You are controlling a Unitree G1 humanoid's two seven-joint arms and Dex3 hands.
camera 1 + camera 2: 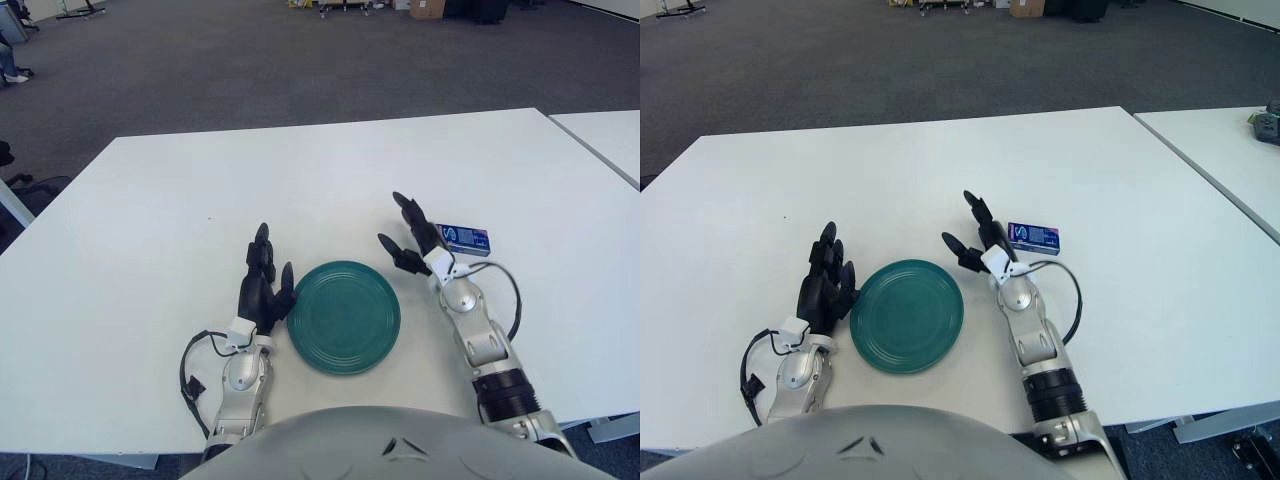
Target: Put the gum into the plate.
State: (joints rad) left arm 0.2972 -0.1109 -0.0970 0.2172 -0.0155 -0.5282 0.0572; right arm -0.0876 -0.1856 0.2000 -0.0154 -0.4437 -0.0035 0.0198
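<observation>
A dark green plate (344,316) lies on the white table (300,180) near its front edge. The gum, a small blue box (464,239), lies flat to the right of the plate. My right hand (412,236) is just left of the box, fingers spread and holding nothing, with the fingertips pointing away from the box. Just left of the plate is my left hand (264,281), fingers extended and empty.
A second white table (610,135) stands to the right across a narrow gap. Grey carpet lies beyond the far edge. A black cable (514,300) loops beside my right forearm.
</observation>
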